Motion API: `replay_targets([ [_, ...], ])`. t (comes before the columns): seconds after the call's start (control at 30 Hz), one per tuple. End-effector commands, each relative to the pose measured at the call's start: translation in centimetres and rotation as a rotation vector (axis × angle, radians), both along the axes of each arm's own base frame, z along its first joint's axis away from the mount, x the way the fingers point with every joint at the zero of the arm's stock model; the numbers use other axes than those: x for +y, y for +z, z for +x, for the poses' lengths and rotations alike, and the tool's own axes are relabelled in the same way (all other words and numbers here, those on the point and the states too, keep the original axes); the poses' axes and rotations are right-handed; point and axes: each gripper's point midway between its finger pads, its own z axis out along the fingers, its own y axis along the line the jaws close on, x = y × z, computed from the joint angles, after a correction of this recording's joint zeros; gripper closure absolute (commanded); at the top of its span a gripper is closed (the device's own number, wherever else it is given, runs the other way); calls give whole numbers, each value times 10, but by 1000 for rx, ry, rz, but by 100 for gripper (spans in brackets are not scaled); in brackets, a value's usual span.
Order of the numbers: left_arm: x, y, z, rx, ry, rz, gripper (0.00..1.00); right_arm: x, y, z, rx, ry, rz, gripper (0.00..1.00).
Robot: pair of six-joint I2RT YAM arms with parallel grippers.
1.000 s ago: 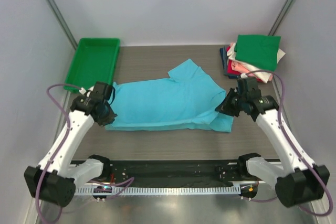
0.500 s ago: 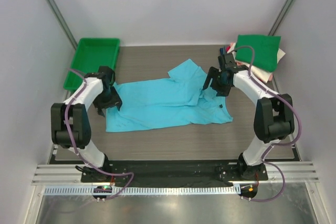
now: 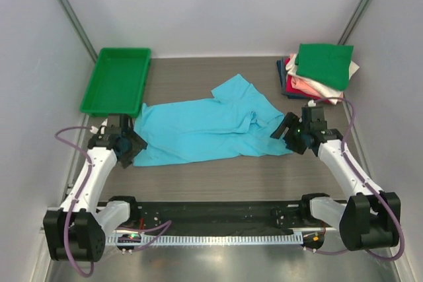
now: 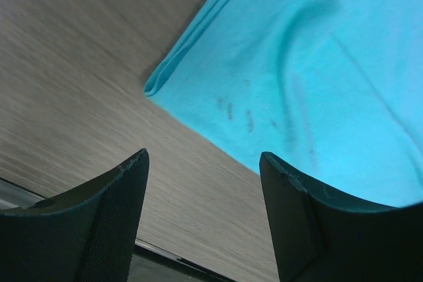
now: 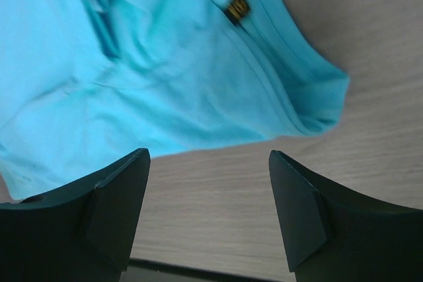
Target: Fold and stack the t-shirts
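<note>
The turquoise t-shirt [image 3: 211,130] lies spread across the middle of the table [image 3: 198,77], long side running left to right, kinda rumpled, with 1 sleeve poking toward the far edge. It looks doubled over along its length, since the left wrist cam shows a layered hem at the corner [image 4: 317,84].

The left gripper [image 3: 129,144] sits at the near-left corner of the shirt, and its jaws are spread wide with nothing between them. In its own cam [image 4: 203,156] you just see bare wood grain and the edge of the cloth past the 2 dark fingers [image 4: 112,222].

Same deal on the other side. The right gripper [image 3: 294,133] is at the shirt's right end, jaws wide apart and gripping nothing. Its wrist view [image 5: 208,153] shows the shirt [image 5: 165,64] bunched into folds, with a small dark label [image 5: 236,6] near the hem, and table under the fingertips. I can't tell whether either gripper touches the cloth.

The stack of folded t-shirts [image 3: 317,74] sits in the far-right corner, well apart from the turquoise one. It has a green one [image 3: 324,63] on top, and cream, pink, red and navy edges peek out below. The green tray [image 3: 117,80] is in the far-left corner, just beside the shirt's left end.
</note>
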Motion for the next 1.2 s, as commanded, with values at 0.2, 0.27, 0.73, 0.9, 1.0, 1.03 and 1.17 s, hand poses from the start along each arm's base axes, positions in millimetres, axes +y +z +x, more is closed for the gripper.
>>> replay_targets([
  [0.2,3,-34,-15,-41,190,-58,31,-8,-45,-19,95,-89,137,24],
  [0.27,6,-39,-15,-47,201,-47,30,-13,-48,-15,92,-99,121,25],
  [0.73,17,-83,4,-15,265,-14,35,-32,-71,1,108,-113,72,58],
  [0.9,22,-80,25,-20,277,-16,84,-38,-75,9,105,-126,79,88],
  [1.0,17,-65,45,-57,245,-41,100,-36,-68,24,84,-135,114,99],
  [1.03,16,-60,50,-60,237,-47,100,-36,-64,29,75,-140,123,99],
  [1.17,4,-24,85,-121,187,-112,100,-40,-16,83,-42,-174,159,99],
])
